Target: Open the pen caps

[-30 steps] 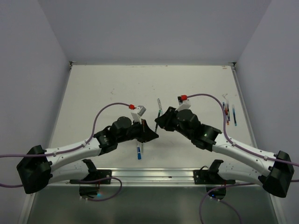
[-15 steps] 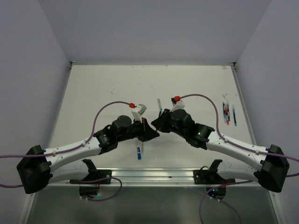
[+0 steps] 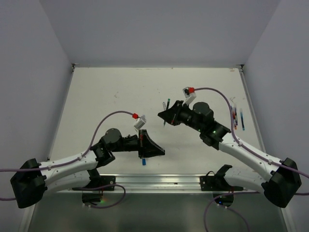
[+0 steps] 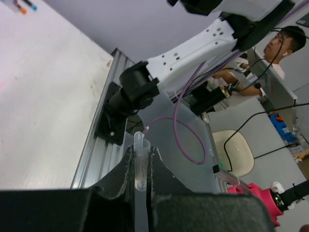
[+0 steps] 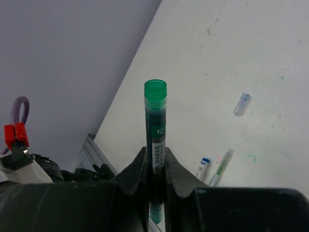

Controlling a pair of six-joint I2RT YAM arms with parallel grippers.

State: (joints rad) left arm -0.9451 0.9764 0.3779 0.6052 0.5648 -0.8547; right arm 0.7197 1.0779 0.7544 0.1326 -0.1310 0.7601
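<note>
The left gripper [image 4: 140, 151] hangs well above the near-middle of the table [image 3: 111, 92], its fingers clenched on a clear pen cap [image 4: 140, 174]. The cap is a short, whitish see-through tube standing upright between the pads, its narrower tip poking above them. On the tabletop just beside this gripper, toward the near edge, lies a blue-tipped pen [image 3: 144, 162], close to the aluminium rail [image 3: 154, 181] that runs along that edge.

Up and to the right, apart from the left gripper with bare tabletop between them, the right gripper [image 5: 155, 152] grasps a green-black pen [image 5: 155, 111]. The pen has a dark barrel with a white printed label and a bright green end, and it lies crosswise between the fingers, sticking out on both sides. Below it a loose clear cap [image 5: 242, 103] lies alone on the white surface.

Further right, a cluster of pens [image 3: 236, 117] sits by the table's right edge, close to the side wall. Beyond both grippers the tabletop runs open to the back wall.
</note>
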